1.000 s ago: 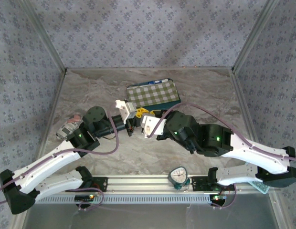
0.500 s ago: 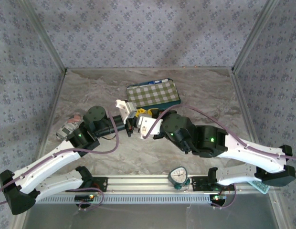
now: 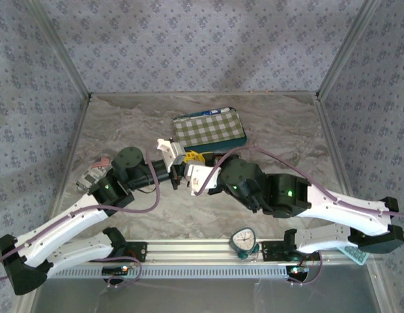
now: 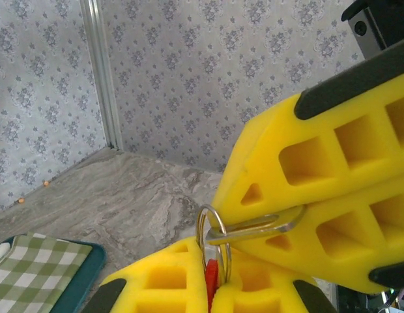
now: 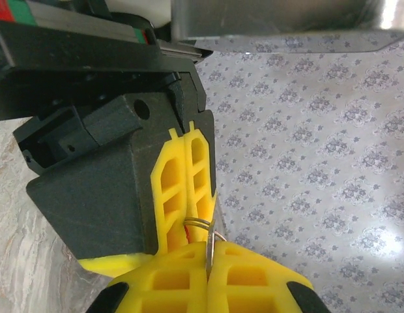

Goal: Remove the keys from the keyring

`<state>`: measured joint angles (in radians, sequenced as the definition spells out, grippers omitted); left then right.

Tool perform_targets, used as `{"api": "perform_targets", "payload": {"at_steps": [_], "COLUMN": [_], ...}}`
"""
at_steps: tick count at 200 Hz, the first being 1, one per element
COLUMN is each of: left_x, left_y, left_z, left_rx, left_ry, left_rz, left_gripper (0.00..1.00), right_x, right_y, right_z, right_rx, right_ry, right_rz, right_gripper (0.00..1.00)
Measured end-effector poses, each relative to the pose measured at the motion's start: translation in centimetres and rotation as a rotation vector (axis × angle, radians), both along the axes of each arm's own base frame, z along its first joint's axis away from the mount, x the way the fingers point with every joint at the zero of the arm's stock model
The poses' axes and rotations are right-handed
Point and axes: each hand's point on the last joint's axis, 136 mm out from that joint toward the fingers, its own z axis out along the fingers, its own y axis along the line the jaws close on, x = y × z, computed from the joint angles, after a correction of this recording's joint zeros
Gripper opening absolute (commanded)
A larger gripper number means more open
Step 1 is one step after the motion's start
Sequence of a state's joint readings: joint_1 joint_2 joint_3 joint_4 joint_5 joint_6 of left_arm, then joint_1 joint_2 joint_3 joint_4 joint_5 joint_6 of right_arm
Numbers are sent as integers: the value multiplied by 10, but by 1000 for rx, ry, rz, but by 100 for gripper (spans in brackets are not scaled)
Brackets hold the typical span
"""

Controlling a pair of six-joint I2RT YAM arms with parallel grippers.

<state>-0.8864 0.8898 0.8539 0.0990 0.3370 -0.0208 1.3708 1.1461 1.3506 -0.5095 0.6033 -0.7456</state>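
Hovering over the table (image 3: 124,124), the left gripper (image 4: 214,262) pinches shut on the keyring (image 4: 202,218). The right gripper (image 5: 208,257) is clamped on a key (image 4: 264,226) still threaded through it. By my reckoning, nothing's off yet.

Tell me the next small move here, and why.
Probably the right gripper should ease its clamped key along the keyring wire, working it off. The left gripper is shut on the ring, and the key is threaded on it.
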Motion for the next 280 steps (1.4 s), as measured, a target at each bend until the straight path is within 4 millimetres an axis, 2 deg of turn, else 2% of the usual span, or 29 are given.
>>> {"api": "perform_targets", "payload": {"at_steps": [100, 240, 280], "left_x": [-4, 5, 5], "left_y": [0, -3, -2], "left_z": [5, 12, 14], "left_rx": [-24, -53, -60], "left_ry": [-12, -33, -39], "left_rz": [-19, 16, 19], "left_gripper": [0, 0, 0], "right_x": [-4, 15, 13], "right_y": [-7, -17, -18], "right_z": [8, 16, 17], "right_rx": [103, 279, 280], "right_ry": [1, 105, 107], "right_rz": [-2, -78, -63], "right_gripper": [0, 0, 0]}}
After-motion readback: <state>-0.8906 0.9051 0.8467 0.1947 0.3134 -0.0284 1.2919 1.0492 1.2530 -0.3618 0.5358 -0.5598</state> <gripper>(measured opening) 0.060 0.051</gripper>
